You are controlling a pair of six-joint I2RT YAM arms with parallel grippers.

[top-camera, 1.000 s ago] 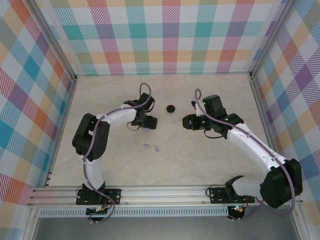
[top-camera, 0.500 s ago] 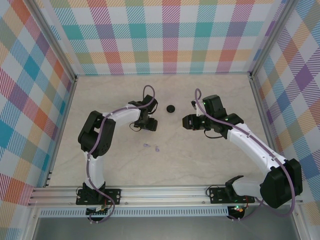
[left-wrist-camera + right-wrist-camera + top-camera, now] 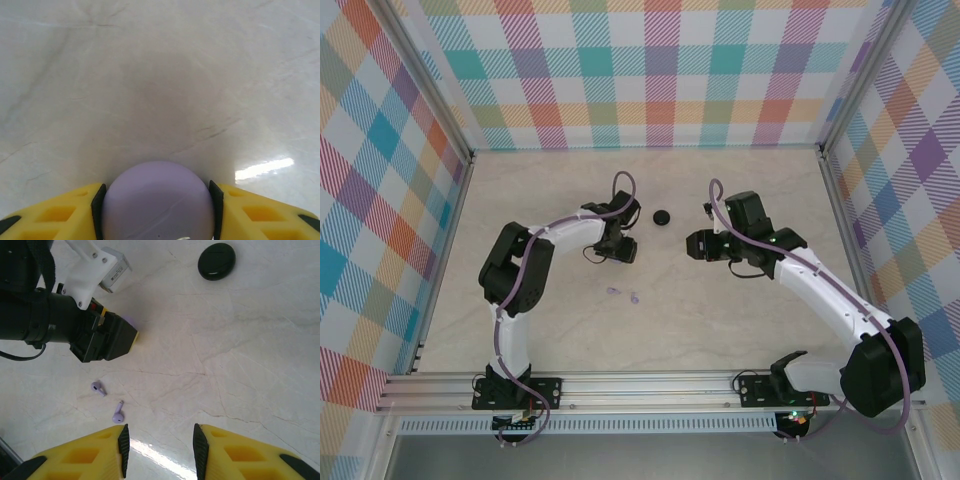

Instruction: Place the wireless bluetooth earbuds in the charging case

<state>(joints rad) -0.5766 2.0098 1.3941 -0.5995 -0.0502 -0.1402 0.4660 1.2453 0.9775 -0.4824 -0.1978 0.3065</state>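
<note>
1. Your left jaws (image 3: 156,192) are narrowed around the lavender case (image 3: 157,212), pads against both its sides (lid looks closed).
2. Your right jaws (image 3: 160,440) stand partly open, holding nothing.
3. Just ahead-left of them, a lavender earbud (image 3: 98,387) and its twin (image 3: 118,415) lie loose on the worktop (image 3: 240,365).
4. Farther beyond sits the black case (image 3: 216,261).
5. By my reading, neither lavender bud is seated; opening and both insertions remain.

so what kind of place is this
Likely a robot test booth: a pale stone-look table boxed in by plaid walls, with a left arm and a right arm bolted to a rail at its near edge.
</note>
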